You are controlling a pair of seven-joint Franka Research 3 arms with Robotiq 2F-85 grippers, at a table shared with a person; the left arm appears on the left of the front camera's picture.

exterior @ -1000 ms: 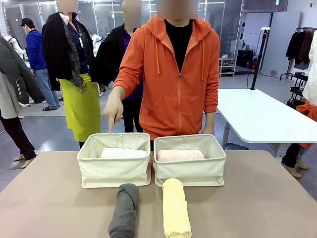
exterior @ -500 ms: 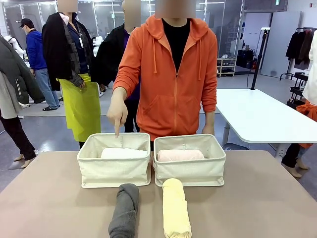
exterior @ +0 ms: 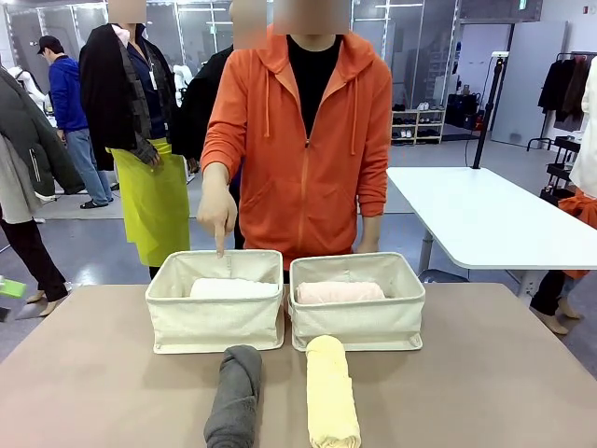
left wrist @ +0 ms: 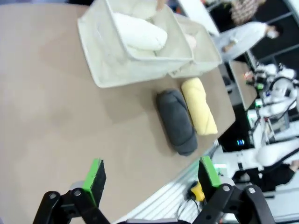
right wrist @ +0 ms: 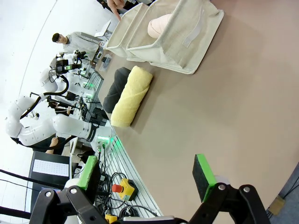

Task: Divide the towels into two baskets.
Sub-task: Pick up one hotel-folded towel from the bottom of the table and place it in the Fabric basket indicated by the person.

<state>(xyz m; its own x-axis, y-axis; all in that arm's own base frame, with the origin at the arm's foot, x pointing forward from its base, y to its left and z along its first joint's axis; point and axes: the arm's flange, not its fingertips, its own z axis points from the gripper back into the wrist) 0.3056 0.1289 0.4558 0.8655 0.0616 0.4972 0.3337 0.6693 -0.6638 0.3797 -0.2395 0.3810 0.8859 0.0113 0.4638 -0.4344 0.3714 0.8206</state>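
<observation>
Both my left jaws and right jaws are wide open and empty, hanging above the worktop [exterior: 485,373]. The white towel [exterior: 233,288] sits in the left basket [exterior: 216,327] and the pink towel [exterior: 340,292] in the right basket [exterior: 359,327]. The grey towel [exterior: 235,397] and yellow towel [exterior: 332,392] lie side by side just in front. The person's hand [exterior: 216,210] points into the left one, so I reckon grey goes there. Plan: straddle the roll's middle, bite deep so it won't unroll, clear the soft rim, lay it beside the white.

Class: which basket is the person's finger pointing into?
The left basket, with the white towel; the right basket holds the pink towel.
</observation>
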